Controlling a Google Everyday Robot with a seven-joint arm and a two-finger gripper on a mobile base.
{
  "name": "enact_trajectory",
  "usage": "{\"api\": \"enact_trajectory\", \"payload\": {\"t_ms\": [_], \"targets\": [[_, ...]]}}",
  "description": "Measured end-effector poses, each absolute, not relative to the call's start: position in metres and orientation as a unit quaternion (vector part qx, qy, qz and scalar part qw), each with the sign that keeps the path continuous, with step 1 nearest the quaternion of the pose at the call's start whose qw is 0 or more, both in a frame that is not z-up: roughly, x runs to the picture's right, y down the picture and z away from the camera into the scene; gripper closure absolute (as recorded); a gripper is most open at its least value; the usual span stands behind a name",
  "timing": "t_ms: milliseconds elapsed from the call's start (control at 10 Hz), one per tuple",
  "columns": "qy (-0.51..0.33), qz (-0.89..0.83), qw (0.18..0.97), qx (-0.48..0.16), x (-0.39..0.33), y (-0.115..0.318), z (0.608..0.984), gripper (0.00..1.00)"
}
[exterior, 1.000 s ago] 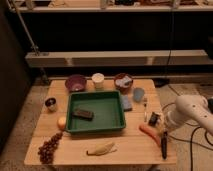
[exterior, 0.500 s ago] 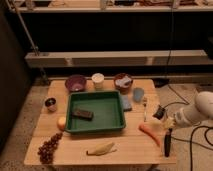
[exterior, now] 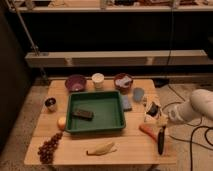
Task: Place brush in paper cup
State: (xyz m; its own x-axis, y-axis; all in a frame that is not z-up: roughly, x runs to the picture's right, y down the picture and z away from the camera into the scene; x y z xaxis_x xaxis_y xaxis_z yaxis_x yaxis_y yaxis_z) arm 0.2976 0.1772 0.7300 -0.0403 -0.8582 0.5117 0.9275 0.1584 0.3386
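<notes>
The brush [exterior: 161, 140] is a slim black stick pointing down near the table's right front corner. Its upper end sits in my gripper [exterior: 161, 124], which reaches in from the right on a white arm [exterior: 192, 110] and is shut on the handle. The plain cream paper cup [exterior: 98, 80] stands upright at the back of the table, between a purple bowl [exterior: 75, 82] and a brown bowl [exterior: 123, 81]. It is well to the left of and behind my gripper.
A green tray [exterior: 95, 128] holding a dark block fills the middle. An orange carrot [exterior: 147, 131] lies just left of the brush. A blue-grey cup [exterior: 138, 94], a white packet [exterior: 152, 111], a banana [exterior: 101, 148], grapes [exterior: 48, 147] and a small dark cup [exterior: 50, 103] surround it.
The arm rose and shifted slightly over the table. The brush shifted slightly with the gripper and rose a little. The gripper stayed shut.
</notes>
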Motion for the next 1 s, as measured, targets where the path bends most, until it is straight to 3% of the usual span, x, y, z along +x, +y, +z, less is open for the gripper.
{"api": "enact_trajectory", "payload": {"t_ms": [600,1000], "targets": [[-0.321,-0.647,0.691,-0.047,0.294,0.170,0.730,1.00],[-0.317,-0.659,0.681,-0.034,0.256,0.105,0.757,1.00]]}}
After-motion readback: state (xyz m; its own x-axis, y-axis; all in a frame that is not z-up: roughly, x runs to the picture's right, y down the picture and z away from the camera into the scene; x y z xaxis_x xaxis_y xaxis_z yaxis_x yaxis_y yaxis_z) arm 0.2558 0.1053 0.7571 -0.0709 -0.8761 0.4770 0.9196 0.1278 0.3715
